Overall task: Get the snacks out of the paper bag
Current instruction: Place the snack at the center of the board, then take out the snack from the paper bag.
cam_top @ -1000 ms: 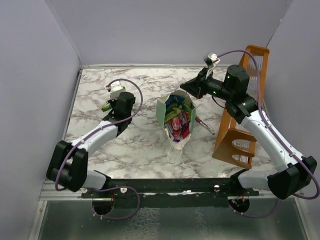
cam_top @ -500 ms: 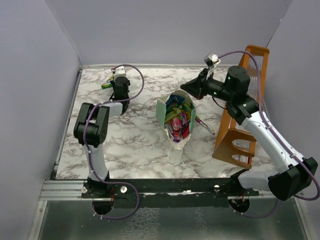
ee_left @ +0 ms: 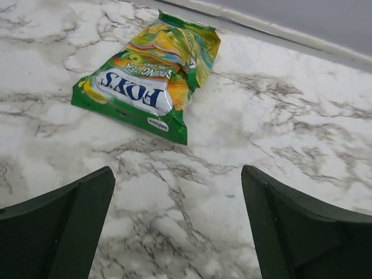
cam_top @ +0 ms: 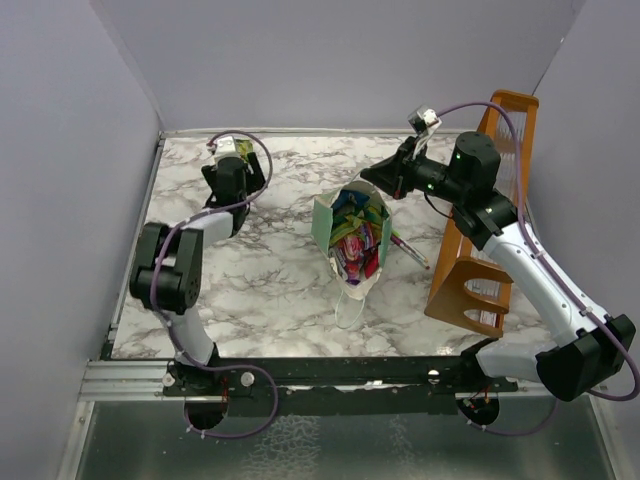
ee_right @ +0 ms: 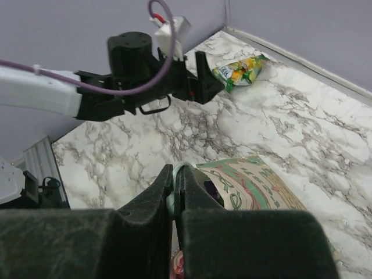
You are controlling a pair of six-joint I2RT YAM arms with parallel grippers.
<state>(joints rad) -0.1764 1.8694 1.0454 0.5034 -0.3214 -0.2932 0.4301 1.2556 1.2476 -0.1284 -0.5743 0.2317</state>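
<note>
The left gripper [ee_left: 177, 174] is low over the white marble table [ee_left: 279, 133] near its far left corner, fingers spread wide apart. A flat green-and-yellow snack packet [ee_left: 148, 81] lies just beyond them, not touching. The right gripper [ee_right: 174, 174] is pinched together on the far handle of the upright mint-green paper bag [cam_top: 322, 222] at mid-table. The bag holds other shiny colourful snack packets [cam_top: 355, 235].

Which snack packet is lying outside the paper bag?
The green-yellow packet, flat on the marble table near its far left corner, just ahead of the open left gripper. The other packets all sit inside the paper bag.
</note>
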